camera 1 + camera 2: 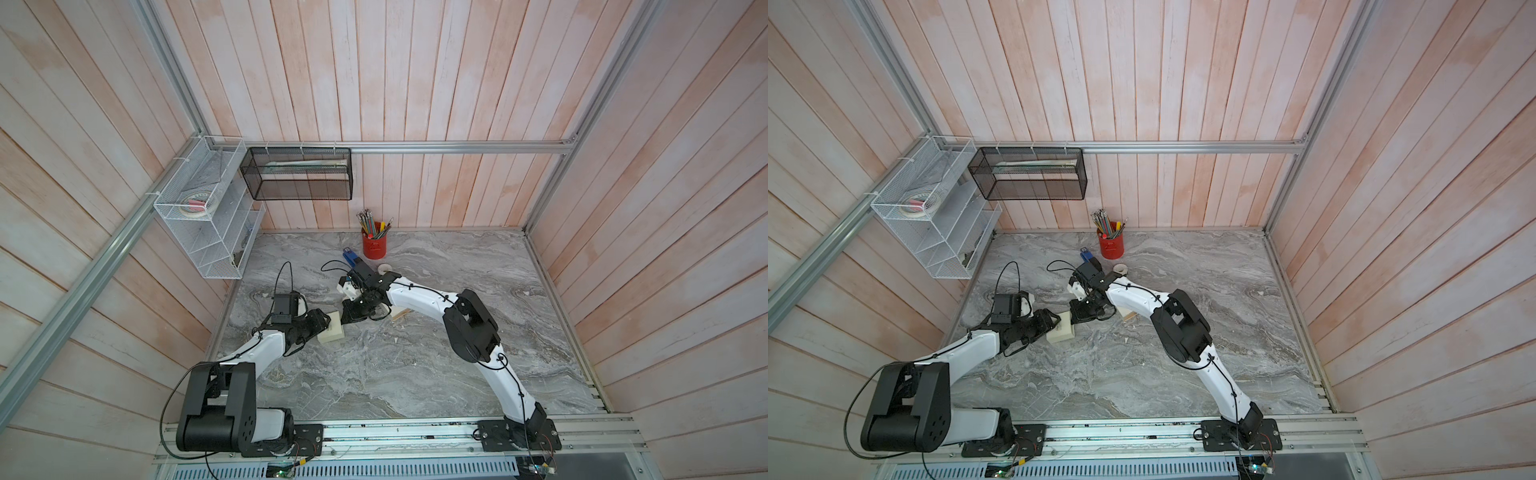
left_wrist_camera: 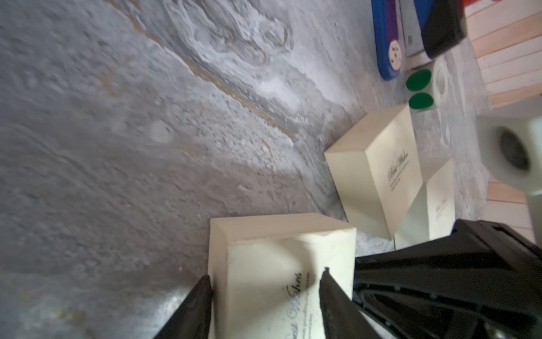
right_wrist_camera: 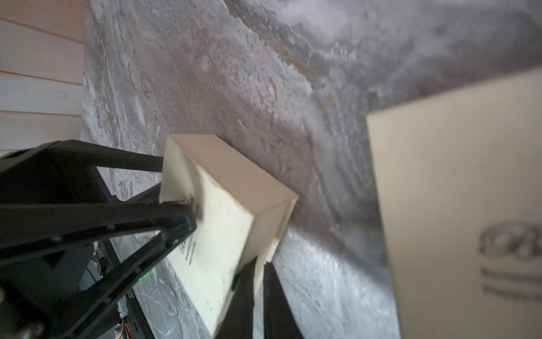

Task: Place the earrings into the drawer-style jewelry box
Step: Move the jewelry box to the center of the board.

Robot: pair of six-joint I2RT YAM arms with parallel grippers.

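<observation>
Jewelry box [image 1: 331, 332] is on the table [image 1: 415, 374], left of centre, held between both arms.
Left gripper [image 2: 265, 280]: jaws clamped across one end of the box, a finger on each side.
Right gripper [image 3: 258, 265]: jaws almost together, pinching a thin cream edge at the box's opposite, open end, with a notch just beside them.
Spare cream boxes [image 2: 372, 170] sit side by side just beyond the held one, mostly under the right arm in both top views.
Pencil cup [image 1: 374, 247], blue object [image 1: 348, 257] and tape roll [image 1: 385, 268] cluster by the back wall, close behind the right wrist.
The left elbow is near the table's left edge, and the wire shelf [image 1: 199, 216] hangs over that corner.
Broad bare marble runs from the box to the front rail [image 1: 395, 434] and the table's right edge.
</observation>
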